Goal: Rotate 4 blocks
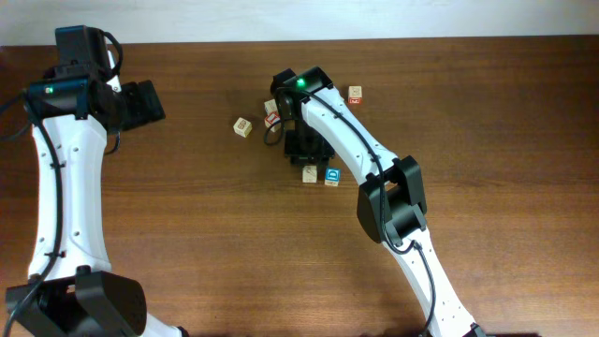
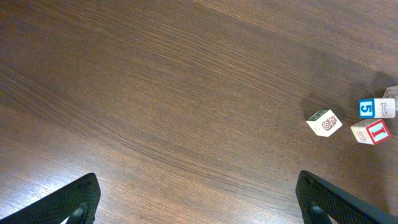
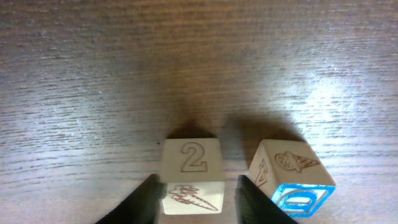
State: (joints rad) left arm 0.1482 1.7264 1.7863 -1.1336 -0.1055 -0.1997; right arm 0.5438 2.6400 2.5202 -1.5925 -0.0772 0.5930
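My right jaws straddle the pale wooden cube marked "2" (image 3: 189, 165), one finger on each side of it; I cannot tell whether they press it. The blue-framed wooden cube (image 3: 292, 180) stands just beside that cube on the brown wooden surface (image 3: 93, 74). A second pale wooden cube (image 1: 243, 127) and the red-bordered wooden cube (image 1: 355, 94) lie farther from it. My left jaws are spread wide and empty, well apart from it.

My left black gripper (image 1: 142, 101) upper left in overhead, jaws wide apart, my right black gripper (image 1: 307, 148) centre frame, jaws half parted
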